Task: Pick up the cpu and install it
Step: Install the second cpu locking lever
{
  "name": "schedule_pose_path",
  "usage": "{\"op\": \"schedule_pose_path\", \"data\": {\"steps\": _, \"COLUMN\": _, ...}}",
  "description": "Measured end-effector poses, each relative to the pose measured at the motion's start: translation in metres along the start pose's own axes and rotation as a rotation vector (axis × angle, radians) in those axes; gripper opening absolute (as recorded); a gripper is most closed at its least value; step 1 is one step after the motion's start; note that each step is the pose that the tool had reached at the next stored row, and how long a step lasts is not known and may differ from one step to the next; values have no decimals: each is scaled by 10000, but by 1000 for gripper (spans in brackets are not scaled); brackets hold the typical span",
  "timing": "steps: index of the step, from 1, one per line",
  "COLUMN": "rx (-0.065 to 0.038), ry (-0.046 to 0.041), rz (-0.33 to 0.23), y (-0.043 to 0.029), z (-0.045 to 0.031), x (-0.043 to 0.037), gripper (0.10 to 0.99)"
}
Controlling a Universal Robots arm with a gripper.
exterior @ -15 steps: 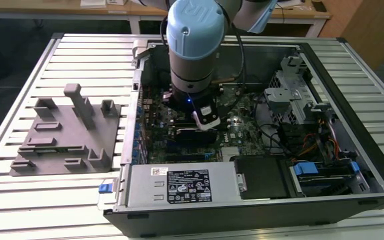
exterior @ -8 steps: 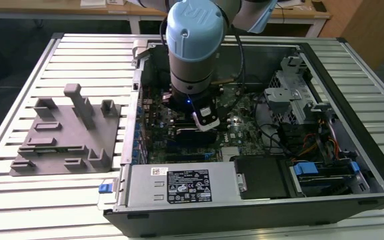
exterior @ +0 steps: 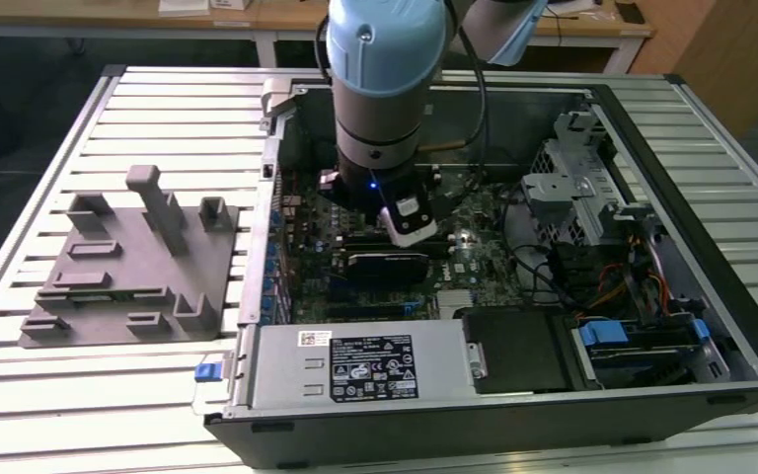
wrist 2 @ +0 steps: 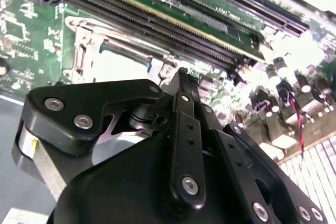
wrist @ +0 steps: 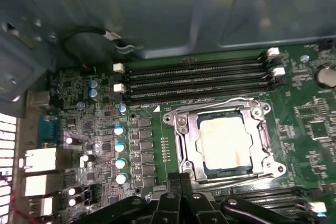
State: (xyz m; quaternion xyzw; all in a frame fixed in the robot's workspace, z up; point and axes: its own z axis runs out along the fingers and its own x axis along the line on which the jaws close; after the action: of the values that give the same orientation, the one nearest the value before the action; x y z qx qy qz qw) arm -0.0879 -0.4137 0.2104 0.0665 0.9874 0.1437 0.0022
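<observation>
Your gripper (wrist: 181, 192) looks clenched, holding nothing; the cpu (wrist: 223, 142) already lies in its socket frame (wrist: 184, 145); bump it and you risk bending socket pins.

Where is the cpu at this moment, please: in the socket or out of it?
In. In the first wrist view the cpu lies flat inside the socket frame, apart from the gripper.

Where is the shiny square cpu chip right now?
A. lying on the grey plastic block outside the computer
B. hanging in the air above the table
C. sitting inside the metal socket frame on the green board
C: the first wrist view shows the cpu lying flat inside the socket frame on the motherboard.
</observation>
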Motion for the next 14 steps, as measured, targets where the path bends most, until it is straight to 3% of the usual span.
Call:
{"op": "schedule_pose_path", "data": {"steps": 5, "rx": 61, "ry": -14, "rz": -1, "y": 31, "z": -80, "x": 2, "gripper": 106}}
{"op": "schedule_pose_path", "data": {"steps": 10, "rx": 296, "ry": -53, "rz": 25, "y": 82, "z": -67, "x": -8, "gripper": 106}}
{"op": "schedule_pose_path", "data": {"steps": 14, "rx": 381, "ry": -69, "rz": 38, "y": 167, "z": -42, "x": -25, "gripper": 106}}
